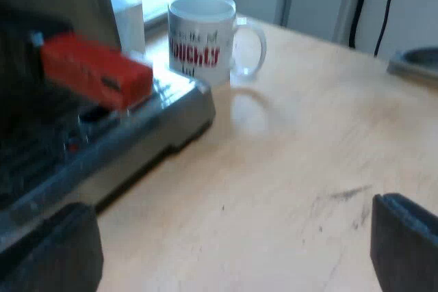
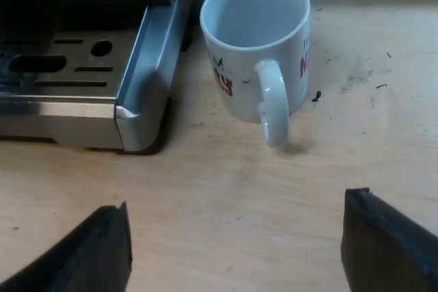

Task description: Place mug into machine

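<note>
Mug: the white ceramic mug with red lettering (image 2: pixel 254 32) is standing upright on the pale wooden bench (image 2: pixel 226 196), just beside the drip tray's corner and outside it.
Mug handle: it is pointing toward the right end effector (image 2: pixel 236 244).
Drip tray: the slotted steel drip tray (image 2: pixel 147 66) is sitting on the bench at the front of the grey metal espresso machine (image 1: pixel 61 5).
Holder handle: the red block end of the dark handle (image 1: pixel 96 73) is jutting out above the drip tray.
Right end effector: it is hovering over bare bench near the mug, its fingers standing wide apart.
Left end effector (image 1: pixel 236 251): it is hovering over the bench beside the tray's edge, its fingers spread wide, with the mug well beyond the tray's corner.
</note>
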Available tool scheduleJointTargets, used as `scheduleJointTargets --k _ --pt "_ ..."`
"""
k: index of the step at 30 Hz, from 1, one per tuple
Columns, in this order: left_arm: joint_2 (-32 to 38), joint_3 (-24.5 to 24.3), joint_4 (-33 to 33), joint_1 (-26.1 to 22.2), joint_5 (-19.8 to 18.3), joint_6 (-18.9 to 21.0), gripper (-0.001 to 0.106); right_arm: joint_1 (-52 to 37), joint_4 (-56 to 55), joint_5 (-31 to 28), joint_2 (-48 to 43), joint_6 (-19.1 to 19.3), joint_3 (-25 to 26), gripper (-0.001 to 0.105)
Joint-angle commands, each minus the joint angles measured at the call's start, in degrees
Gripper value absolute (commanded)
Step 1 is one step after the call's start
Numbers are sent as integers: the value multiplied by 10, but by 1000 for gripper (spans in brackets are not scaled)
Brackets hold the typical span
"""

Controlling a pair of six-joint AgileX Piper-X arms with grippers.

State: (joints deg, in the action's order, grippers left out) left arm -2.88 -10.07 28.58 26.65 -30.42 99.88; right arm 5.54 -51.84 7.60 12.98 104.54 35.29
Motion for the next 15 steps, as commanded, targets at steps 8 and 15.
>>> scheduleJointTargets --k 8,15 --pt "-12 -2 -7 2 -7 1 81 1 147 -1 2 10 -110 66" --pt "-12 -2 -7 2 -7 1 81 1 330 -20 17 34 -212 66"
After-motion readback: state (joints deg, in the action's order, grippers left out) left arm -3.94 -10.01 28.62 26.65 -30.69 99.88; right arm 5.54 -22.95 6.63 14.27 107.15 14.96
